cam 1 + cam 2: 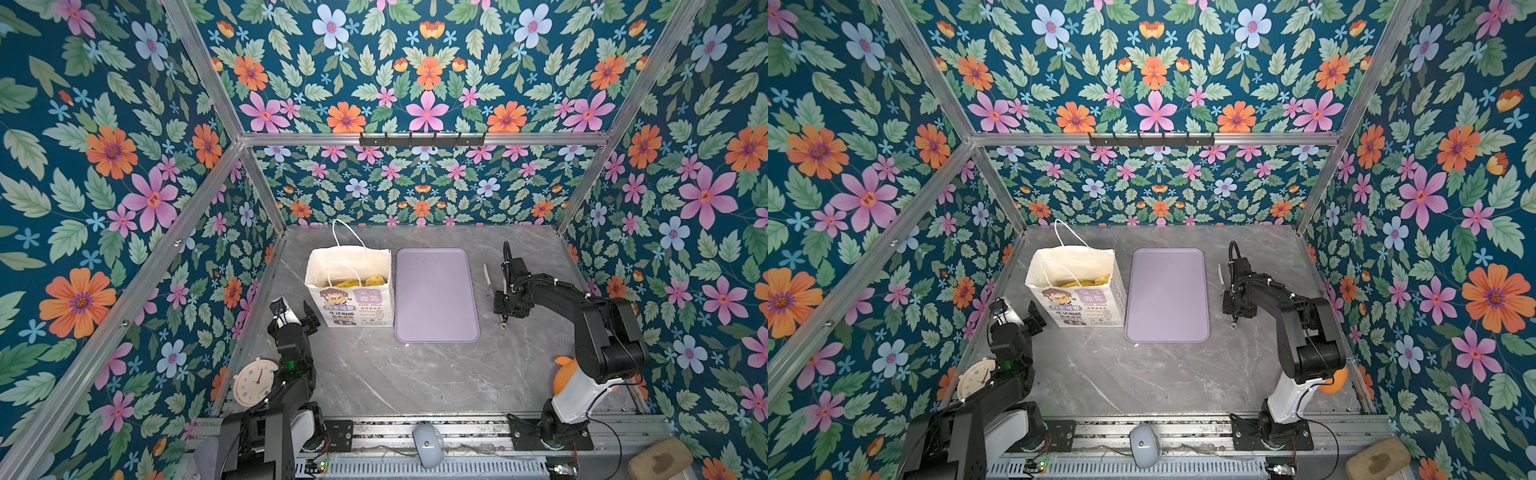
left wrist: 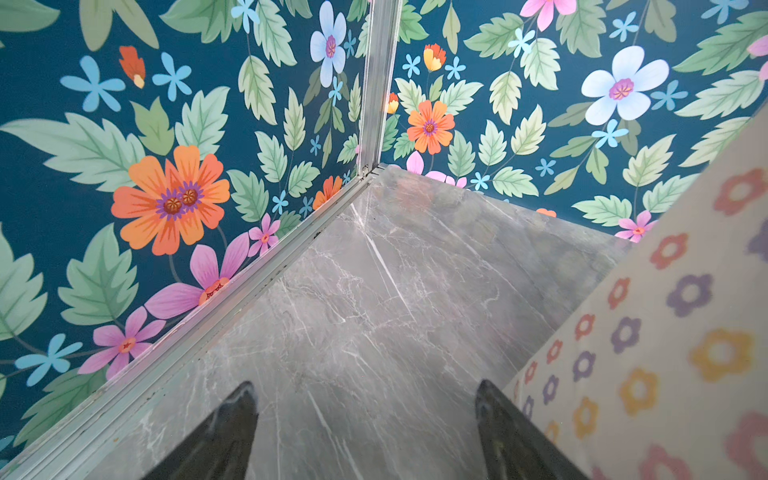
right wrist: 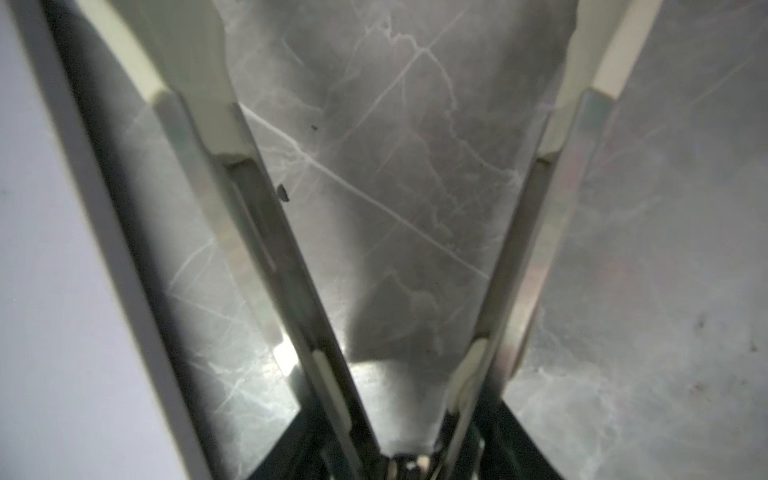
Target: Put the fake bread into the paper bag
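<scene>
The white paper bag [image 1: 349, 286] [image 1: 1075, 291] stands upright at the back left of the grey marble table. Golden fake bread [image 1: 360, 281] [image 1: 1084, 282] lies inside it, seen through the open top. My left gripper [image 1: 296, 312] [image 2: 365, 415] is open and empty just left of the bag, whose flower-printed side [image 2: 665, 332] fills one edge of the left wrist view. My right gripper [image 1: 500, 296] [image 3: 405, 440] is shut on metal tongs [image 1: 487, 276] [image 3: 257, 199] with white tips. The tong arms spread in a V over bare marble, with nothing between them.
A flat lilac tray [image 1: 436, 295] lies between the bag and the right arm, and its edge [image 3: 41, 249] shows in the right wrist view. A round clock [image 1: 255, 382] leans at front left. An orange plush lump [image 1: 564, 372] sits behind the right arm's base.
</scene>
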Available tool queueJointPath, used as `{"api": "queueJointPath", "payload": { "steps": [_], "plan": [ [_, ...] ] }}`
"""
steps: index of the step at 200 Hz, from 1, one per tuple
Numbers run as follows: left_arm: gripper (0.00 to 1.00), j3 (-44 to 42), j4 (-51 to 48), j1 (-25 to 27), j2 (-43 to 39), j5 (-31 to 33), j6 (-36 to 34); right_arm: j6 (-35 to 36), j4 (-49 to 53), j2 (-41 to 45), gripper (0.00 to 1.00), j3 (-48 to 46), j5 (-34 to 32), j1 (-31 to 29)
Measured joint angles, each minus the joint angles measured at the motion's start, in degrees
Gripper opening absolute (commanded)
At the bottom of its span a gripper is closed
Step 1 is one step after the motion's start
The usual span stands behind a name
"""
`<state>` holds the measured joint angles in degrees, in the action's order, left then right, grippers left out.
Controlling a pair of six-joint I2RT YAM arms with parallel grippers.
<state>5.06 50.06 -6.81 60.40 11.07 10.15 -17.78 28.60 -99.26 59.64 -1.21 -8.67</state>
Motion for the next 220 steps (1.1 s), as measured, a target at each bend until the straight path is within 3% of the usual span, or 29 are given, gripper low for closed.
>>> {"api": "queueJointPath", "payload": {
  "steps": [125,220],
  "plan": [
    [0.83,0.4,-0.9,0.0,0.9,0.0,0.2,-0.1,0.2,2.8,0.66,-0.5,1.0,0.0],
    [0.83,0.3,-0.9,0.0,-3.3,-1.9,0.0,0.4,-5.4,23.7,0.69,-6.2,2.5,0.0]
  ]
}}
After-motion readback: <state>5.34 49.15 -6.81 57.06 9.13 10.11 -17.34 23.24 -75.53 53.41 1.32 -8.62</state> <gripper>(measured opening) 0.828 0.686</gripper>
